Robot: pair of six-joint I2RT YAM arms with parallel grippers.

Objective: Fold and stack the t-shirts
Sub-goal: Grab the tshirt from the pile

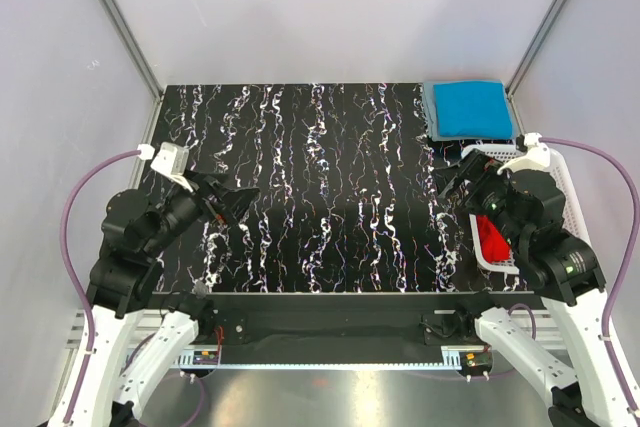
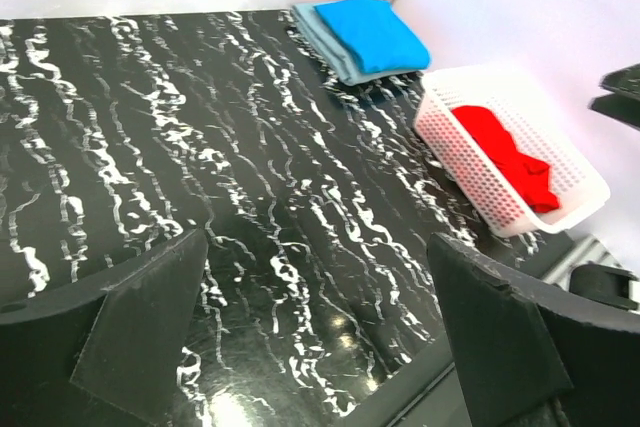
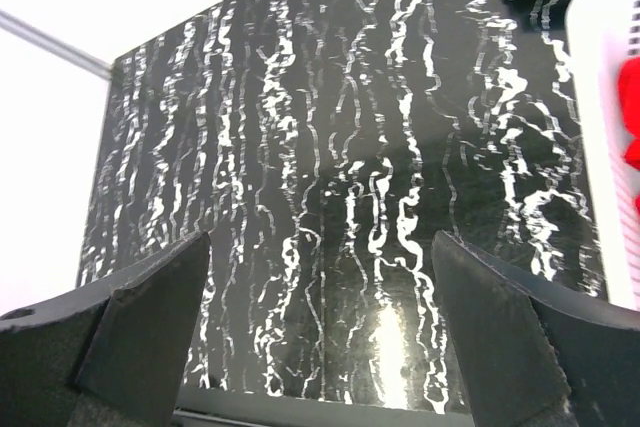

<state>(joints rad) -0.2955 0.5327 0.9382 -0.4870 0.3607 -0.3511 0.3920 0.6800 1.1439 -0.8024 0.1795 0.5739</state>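
Left gripper (image 1: 230, 199) released, empty, above near-left table (image 1: 320, 187). Right gripper (image 1: 456, 177) released, empty, near right. Blue t-shirt (image 1: 472, 107) folded atop grey-blue t-shirt (image 2: 320, 42), far-right corner. Red t-shirt (image 2: 505, 152) crumpled in white mesh basket (image 2: 480, 187), right edge.

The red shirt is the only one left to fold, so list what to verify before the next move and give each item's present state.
1. Left end effector open and holding nothing: ok.
2. Right end effector open and holding nothing: ok.
3. Bright red cloth t-shirt laid out for folding: not ok, it lies bunched in the white plastic mesh basket.
4. Bright blue folded t-shirt resting on the grey-blue folded t-shirt at the far right corner: ok.
5. Bare folding space on the black marbled table between the arms: ok.
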